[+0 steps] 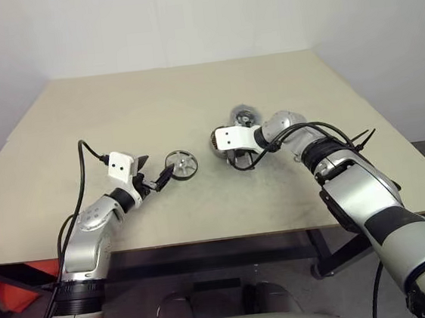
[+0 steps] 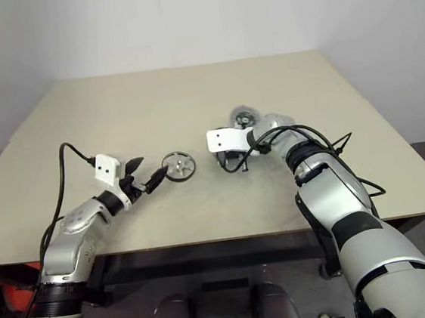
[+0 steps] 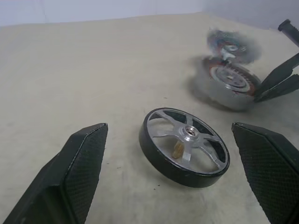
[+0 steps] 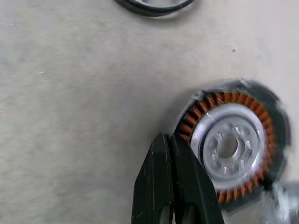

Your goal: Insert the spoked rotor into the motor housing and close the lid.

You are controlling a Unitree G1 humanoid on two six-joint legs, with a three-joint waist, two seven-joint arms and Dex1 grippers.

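Spoked rotor (image 3: 184,146) lies flat just ahead of the left gripper (image 1: 159,178), centred between its wide-spread jaws; the left arm is nearer. Motor housing (image 4: 231,142) sits to the right, right gripper (image 4: 173,179) pinched closed against its rim, holding nothing. Lid (image 1: 244,115) just beyond. Beige table (image 1: 153,104), white wall behind.

- Table (image 1: 116,108): beige, matte top, my work surface.
- Spoked rotor (image 1: 181,164): lies on the table left of centre, black rim, silver spokes, hub up; propped a little off flat in my left wrist view.
- Motor housing (image 4: 232,142): sits right of the rotor, open side up, copper windings ringing a silver hub.
- Lid (image 1: 244,115): rests just beyond the housing, on its far-right side.
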